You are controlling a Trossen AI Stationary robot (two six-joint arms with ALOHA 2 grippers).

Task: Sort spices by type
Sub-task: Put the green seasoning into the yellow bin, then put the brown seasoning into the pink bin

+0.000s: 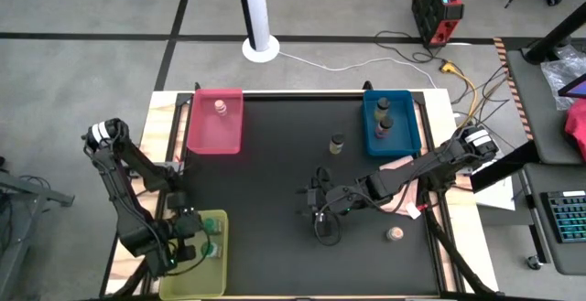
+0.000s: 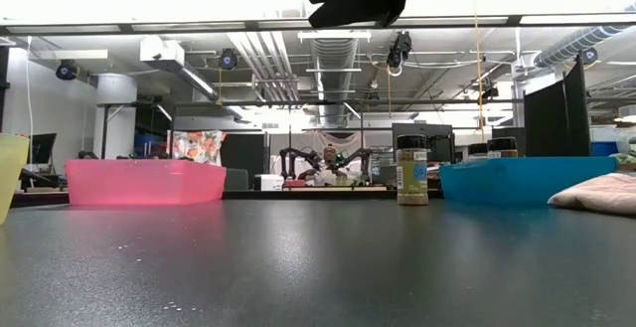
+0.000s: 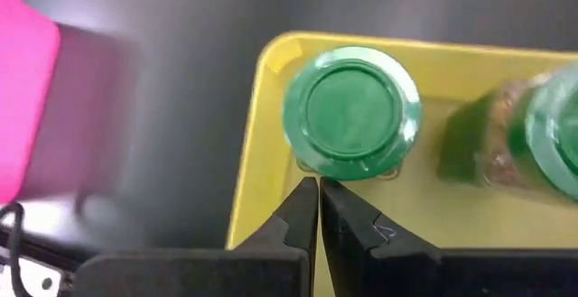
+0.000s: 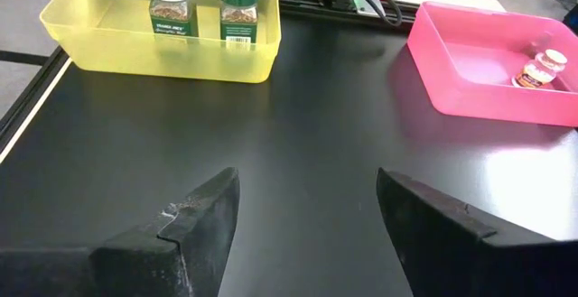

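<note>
hovering over the middle of the dark desk [image 1: 275, 200], my right pincer [image 4: 307, 220] is spread wide and empty. my left pincer [image 3: 318, 216] is pinched shut above the yellow-green tray [image 1: 218, 274] at the near left, which holds two green-lidded jars [image 4: 168, 4]. a pinkish-topped jar [image 1: 220, 107] lies in the pink tray [image 1: 197, 132] far left, two dark-capped jars [image 1: 382, 118] stand in the blue tray [image 1: 412, 127], one jar [image 1: 337, 144] stands just left of it, and another [image 1: 395, 234] lies near right.

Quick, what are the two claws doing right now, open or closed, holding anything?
Left claw: closed, empty, over the yellow tray.
Right claw: open, empty, above the black table.
</note>
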